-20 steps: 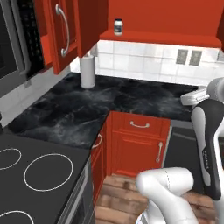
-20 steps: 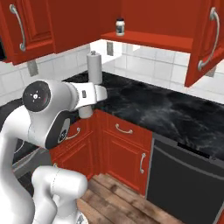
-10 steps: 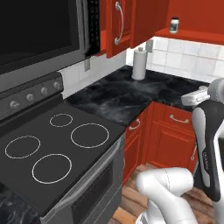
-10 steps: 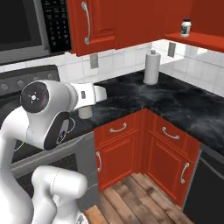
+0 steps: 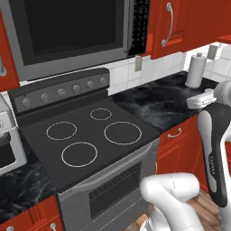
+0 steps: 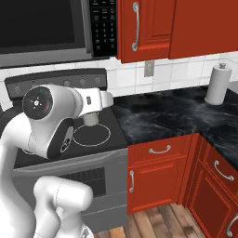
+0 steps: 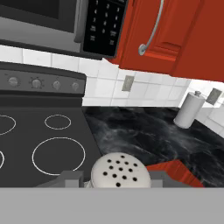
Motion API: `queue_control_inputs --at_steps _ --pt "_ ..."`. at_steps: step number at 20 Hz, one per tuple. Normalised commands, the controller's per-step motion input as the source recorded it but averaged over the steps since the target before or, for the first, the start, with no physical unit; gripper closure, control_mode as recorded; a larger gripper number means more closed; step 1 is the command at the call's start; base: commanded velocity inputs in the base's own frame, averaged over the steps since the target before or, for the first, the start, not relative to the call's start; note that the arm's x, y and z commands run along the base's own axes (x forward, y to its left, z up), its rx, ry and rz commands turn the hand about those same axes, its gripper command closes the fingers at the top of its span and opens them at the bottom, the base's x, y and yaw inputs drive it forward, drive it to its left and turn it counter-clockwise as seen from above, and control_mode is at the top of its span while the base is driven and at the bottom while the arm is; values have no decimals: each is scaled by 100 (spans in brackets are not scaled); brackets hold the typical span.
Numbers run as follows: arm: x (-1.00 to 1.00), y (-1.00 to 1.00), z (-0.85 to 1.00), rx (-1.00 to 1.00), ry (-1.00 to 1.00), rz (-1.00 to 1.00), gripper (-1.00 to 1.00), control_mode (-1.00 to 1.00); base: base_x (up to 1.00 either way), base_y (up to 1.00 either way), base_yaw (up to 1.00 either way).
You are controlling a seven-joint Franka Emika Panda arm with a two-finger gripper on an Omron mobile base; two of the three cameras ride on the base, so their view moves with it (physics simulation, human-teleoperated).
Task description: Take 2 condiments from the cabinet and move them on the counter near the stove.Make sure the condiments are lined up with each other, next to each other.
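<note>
A small grey-white shaker [image 7: 119,169] with a perforated top sits between my fingers at the bottom of the hand view, and my gripper [image 7: 117,180] is shut on it. In the right base view the gripper [image 6: 91,122] hangs over the right edge of the stove [image 6: 95,137], with the shaker [image 6: 91,119] under the hand. The dark stove [image 5: 90,135] has four white-ringed burners. To its right lies the black marble counter [image 5: 153,103], also seen as the counter [image 7: 148,131] ahead of the hand. The hand [image 5: 199,99] hovers over the counter's right part in the left base view.
A paper towel roll [image 5: 195,71] stands at the counter's back corner, also as the roll [image 6: 217,85]. A microwave [image 5: 67,31] hangs over the stove. A red wall cabinet door [image 6: 144,28] with a silver handle is closed above the counter. Red drawers [image 6: 160,151] sit below.
The whole scene has shifted as the base moved: the corner and the open shelf slid out to the right, and the stove and microwave came in. The gripper stays shut on the shaker.
</note>
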Motion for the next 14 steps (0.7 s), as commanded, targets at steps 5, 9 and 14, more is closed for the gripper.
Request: queue_control_inputs --at_steps 5,9,14 --pt "0 0 0 0 0 0 100 100 1 -87 40" --pt "0 0 0 0 0 0 100 100 17 -84 34" --pt "0 0 0 0 0 0 100 100 27 -41 33"
